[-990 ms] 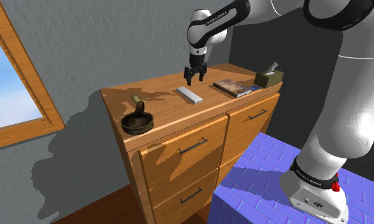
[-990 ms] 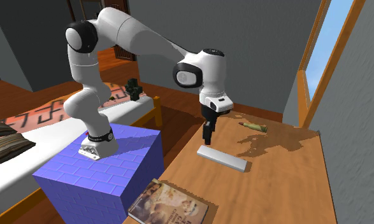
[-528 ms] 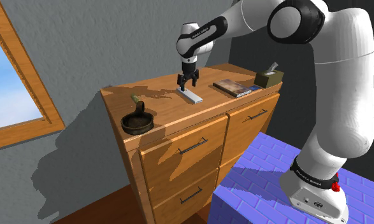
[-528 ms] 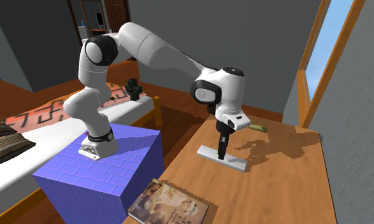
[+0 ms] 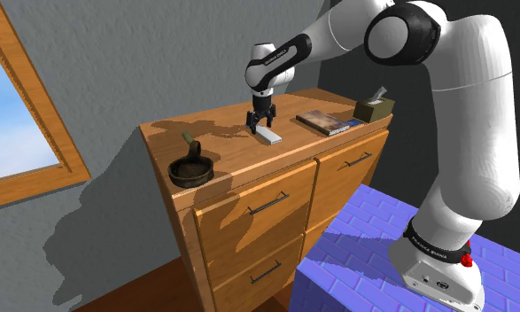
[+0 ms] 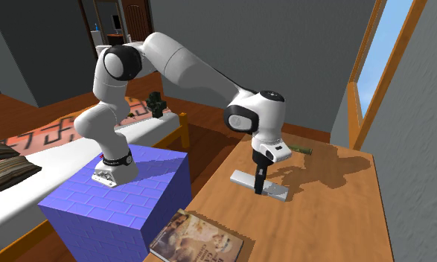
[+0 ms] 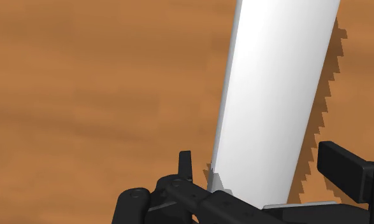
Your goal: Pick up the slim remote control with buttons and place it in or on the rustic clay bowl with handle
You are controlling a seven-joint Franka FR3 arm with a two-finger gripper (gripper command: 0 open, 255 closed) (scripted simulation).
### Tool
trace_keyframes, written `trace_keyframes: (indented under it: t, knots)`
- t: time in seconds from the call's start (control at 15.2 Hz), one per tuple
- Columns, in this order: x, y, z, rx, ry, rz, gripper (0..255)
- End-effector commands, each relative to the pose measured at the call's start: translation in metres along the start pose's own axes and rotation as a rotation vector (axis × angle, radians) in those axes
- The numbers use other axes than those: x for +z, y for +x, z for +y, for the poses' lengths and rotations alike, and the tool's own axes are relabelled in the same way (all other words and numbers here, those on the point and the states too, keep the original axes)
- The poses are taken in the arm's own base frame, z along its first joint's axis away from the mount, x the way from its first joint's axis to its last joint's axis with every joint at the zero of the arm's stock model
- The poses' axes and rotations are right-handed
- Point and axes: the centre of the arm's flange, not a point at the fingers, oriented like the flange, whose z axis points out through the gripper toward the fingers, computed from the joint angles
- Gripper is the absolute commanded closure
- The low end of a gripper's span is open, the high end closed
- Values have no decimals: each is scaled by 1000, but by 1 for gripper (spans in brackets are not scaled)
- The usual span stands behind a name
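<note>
The remote [image 5: 268, 134] is drawn as a plain white slim slab, lying flat mid-top on the wooden dresser [image 5: 231, 151]. My gripper [image 5: 261, 125] has come down over its far end, open. In the wrist view the two black fingers [image 7: 186, 165] stand on either side of the white remote [image 7: 274, 95] with a small gap on each side. The second exterior view has the gripper [image 6: 259, 186] pointing straight down onto the remote [image 6: 277, 192]. The dark bowl [image 5: 191, 171] with its stubby handle [image 5: 189, 140] sits near the dresser's corner, toward the shoulder view's left.
A book [image 5: 322, 121] and a tissue box [image 5: 374, 108] lie on the dresser toward the shoulder view's right. The dresser stands against a grey wall with a wood-framed window [image 5: 19, 115]. The blue stand [image 5: 382, 257] is beside the drawers.
The gripper has dropped from above the dresser down onto the remote's end and now straddles it. Its fingers stayed open. Remote and bowl have not moved.
</note>
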Motion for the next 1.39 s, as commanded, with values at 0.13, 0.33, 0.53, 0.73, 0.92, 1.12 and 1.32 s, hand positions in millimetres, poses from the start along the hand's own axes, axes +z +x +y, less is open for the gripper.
trace_keyframes:
  t: [0.13,0.33,0.53,0.73,0.92,1.12,1.32]
  knots:
    - [1,0,0,0,0,0,0]
    - [1,0,0,0,0,0,0]
    - [1,0,0,0,0,0,255]
    - [1,0,0,0,0,0,255]
    - [1,0,-1,0,0,0,255]
    - [-9,0,0,0,0,0,255]
    - [-25,0,0,0,0,0,255]
